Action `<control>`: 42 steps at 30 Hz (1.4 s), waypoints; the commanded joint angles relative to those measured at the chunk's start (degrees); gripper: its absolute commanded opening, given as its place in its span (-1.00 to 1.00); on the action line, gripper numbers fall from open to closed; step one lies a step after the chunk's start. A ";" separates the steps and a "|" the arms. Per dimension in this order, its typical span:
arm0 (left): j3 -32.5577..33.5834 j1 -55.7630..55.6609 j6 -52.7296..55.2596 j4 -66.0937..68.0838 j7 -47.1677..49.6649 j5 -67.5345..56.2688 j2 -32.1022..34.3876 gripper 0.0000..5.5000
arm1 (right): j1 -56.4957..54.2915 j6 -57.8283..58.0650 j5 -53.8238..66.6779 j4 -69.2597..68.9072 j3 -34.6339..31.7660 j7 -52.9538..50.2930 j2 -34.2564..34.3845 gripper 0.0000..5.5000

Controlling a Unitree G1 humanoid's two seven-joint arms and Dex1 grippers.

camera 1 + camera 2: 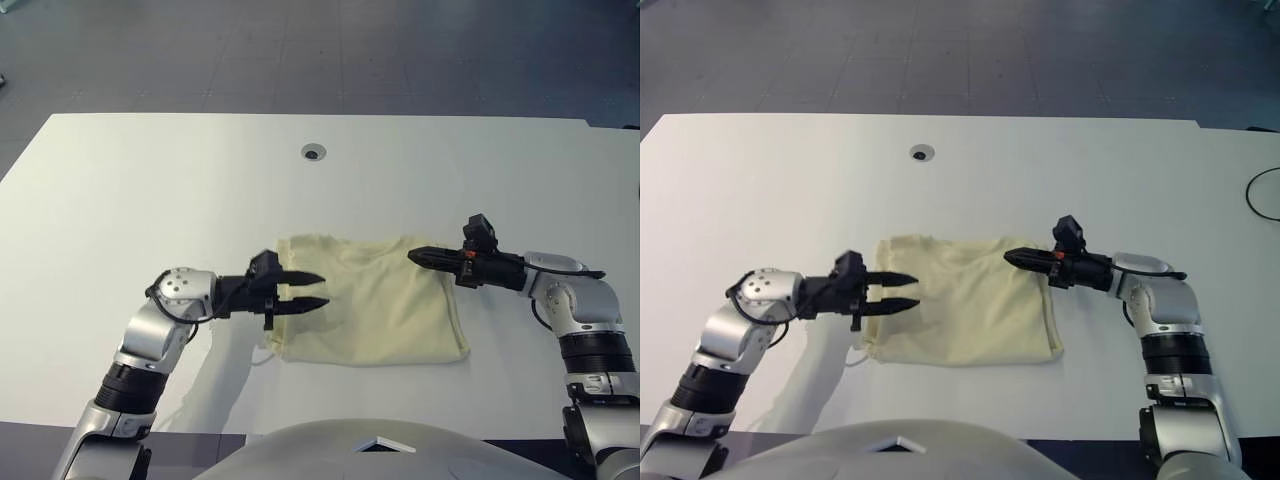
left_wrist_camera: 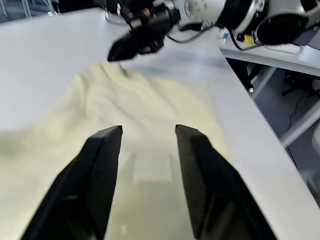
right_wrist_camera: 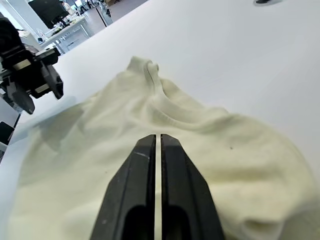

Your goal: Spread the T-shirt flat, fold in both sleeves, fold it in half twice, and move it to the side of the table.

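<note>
Nearest to us, in the left wrist view, the two dark fingers (image 2: 107,165) of the left gripper (image 1: 325,289) stand well apart with nothing between them, and pale yellow cloth lies under and ahead of them. From the head, this gripper reaches in from the left and its tips sit well inside the left edge of the T-shirt (image 1: 375,305), about midway along that edge, pointing right toward the middle.

The T-shirt lies on the white table (image 1: 150,180), in front of the robot and well short of the round cable hole (image 1: 314,152). It is already a compact, roughly rectangular packet with no sleeves sticking out. The collar seam shows along its far edge. Its wider span runs from one gripper to the other.

The right gripper (image 1: 412,255) comes in from the right with its fingers pressed together on nothing. Its tip is over the far right corner, by the collar edge, and points left. Neither gripper touches the fabric.

So the two grippers face each other across the long axis, the left one well in from mid-edge and ready to take cloth, the right one farther back. We judge the next fold or slide depends on the near edge, which lies toward the robot from both sets of fingers.
</note>
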 commanded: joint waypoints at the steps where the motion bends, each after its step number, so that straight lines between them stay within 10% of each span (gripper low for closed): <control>1: -3.73 1.68 -1.95 3.15 -1.46 4.93 3.35 -0.59 | -2.53 -2.53 -3.99 5.45 2.24 -1.56 0.30 -1.00; 8: -9.65 2.41 -5.40 11.30 -3.74 10.73 6.90 -0.99 | -7.34 -8.39 -7.60 18.02 2.17 -2.80 1.14 -1.00; 21: -9.55 1.08 -9.75 13.15 -4.07 9.67 6.32 -0.99 | -7.11 -3.09 -0.57 12.02 -1.94 1.22 1.52 -1.00; 30: -1.67 -1.60 -11.28 9.06 -0.63 3.83 5.05 -0.44 | -4.38 0.56 3.42 -0.30 -5.68 1.17 -2.14 -1.00; 42: 4.83 6.07 -12.04 -1.02 1.44 1.81 7.86 0.26 | -5.89 -26.02 -15.67 5.46 3.12 -4.55 -2.42 -1.00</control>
